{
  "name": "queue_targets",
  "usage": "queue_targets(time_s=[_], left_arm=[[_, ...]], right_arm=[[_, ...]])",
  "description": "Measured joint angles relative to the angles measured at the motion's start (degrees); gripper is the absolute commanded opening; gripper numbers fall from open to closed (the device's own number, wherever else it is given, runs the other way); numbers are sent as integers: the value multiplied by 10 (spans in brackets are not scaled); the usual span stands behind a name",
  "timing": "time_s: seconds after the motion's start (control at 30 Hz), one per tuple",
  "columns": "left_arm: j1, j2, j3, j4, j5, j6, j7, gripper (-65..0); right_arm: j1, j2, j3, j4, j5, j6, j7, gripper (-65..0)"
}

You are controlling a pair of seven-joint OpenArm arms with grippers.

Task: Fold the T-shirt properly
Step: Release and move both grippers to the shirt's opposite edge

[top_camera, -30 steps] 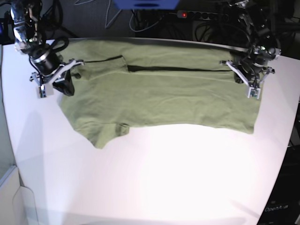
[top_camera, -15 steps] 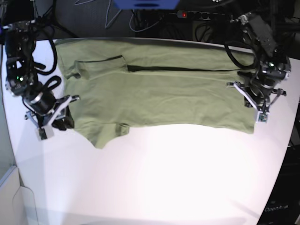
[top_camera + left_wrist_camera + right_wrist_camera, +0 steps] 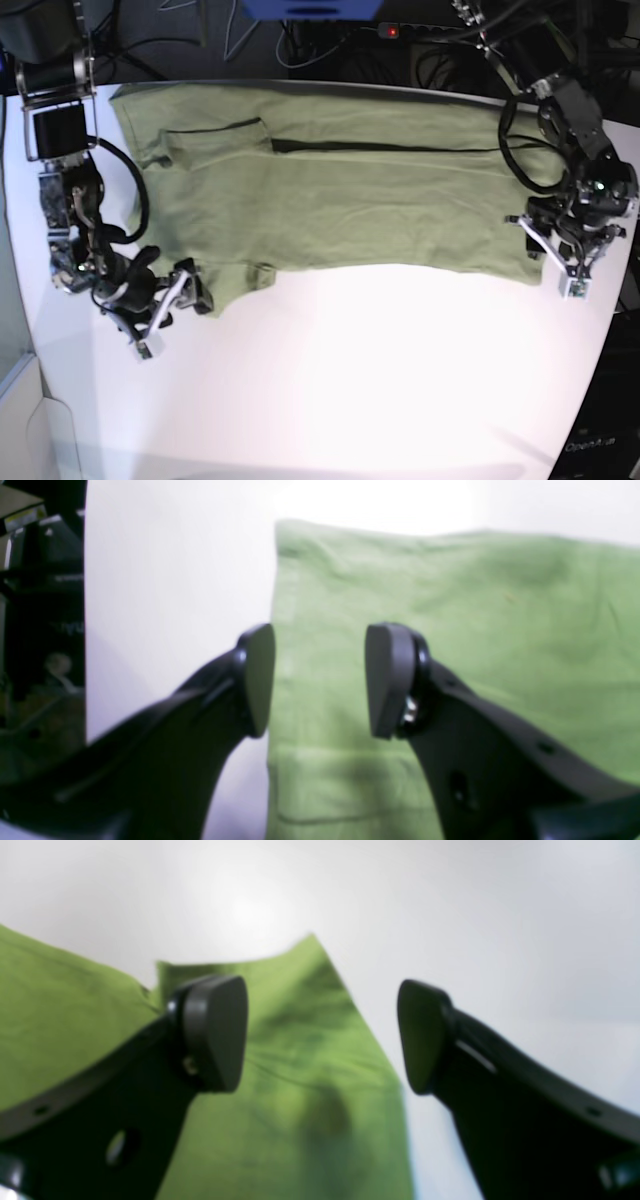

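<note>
Green shirt (image 3: pixel 340 200) lies flat on the table (image 3: pixel 380 380), with both the left gripper (image 3: pixel 320 680) and right gripper (image 3: pixel 322 1035) spread apart, grasping nothing.

plain olive-green t-shirt (image 3: pixel 350 200) on a white table (image 3: pixel 380 380)

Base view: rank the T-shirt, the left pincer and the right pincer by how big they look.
1. T-shirt, largest by far.
2. Left pincer and right pincer: they look about alike, so no ranking between them.
</note>
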Motion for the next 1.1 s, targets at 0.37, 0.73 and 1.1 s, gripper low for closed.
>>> queue_targets(time_s=[0.37,0.73,1.1], left_arm=[[-7,-33,-1,-68,-3,0,-53,-364],[-7,-33,0,-69,-2,0,-50,-364],[-8,-34,0,-69,-2,3,-50,-363]], right_arm=[[62,-10,-102,-161,0,0,100,-189],[80,-19,-105,-211,-3,0,130,-358],[69,-25,-105,-211,-3,0,132,-641]])
